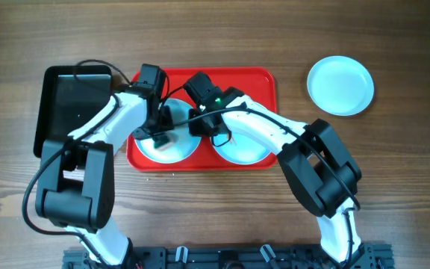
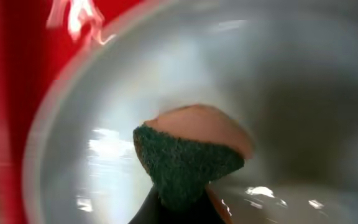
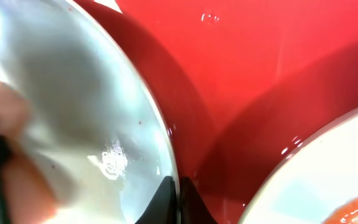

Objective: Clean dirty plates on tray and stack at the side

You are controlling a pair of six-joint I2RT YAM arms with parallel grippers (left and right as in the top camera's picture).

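Observation:
The red tray (image 1: pixel 254 77) holds two plates side by side. My left gripper (image 1: pixel 159 137) is shut on a sponge (image 2: pixel 190 158), green scouring face and orange body, and presses it into the left plate (image 1: pixel 181 147), whose pale inside (image 2: pixel 104 112) fills the left wrist view. My right gripper (image 1: pixel 197 124) is shut on that plate's right rim (image 3: pixel 169 162), one finger (image 3: pixel 194 202) on each side of it. The right plate (image 1: pixel 245 152) lies free and shows an orange smear (image 3: pixel 356 208). A third plate (image 1: pixel 340 85) rests on the table at the far right, off the tray.
A black tray (image 1: pixel 73 104) stands directly left of the red tray, under my left arm. Bare wooden tabletop (image 1: pixel 394 172) surrounds everything. Both grippers are over the left plate, close together.

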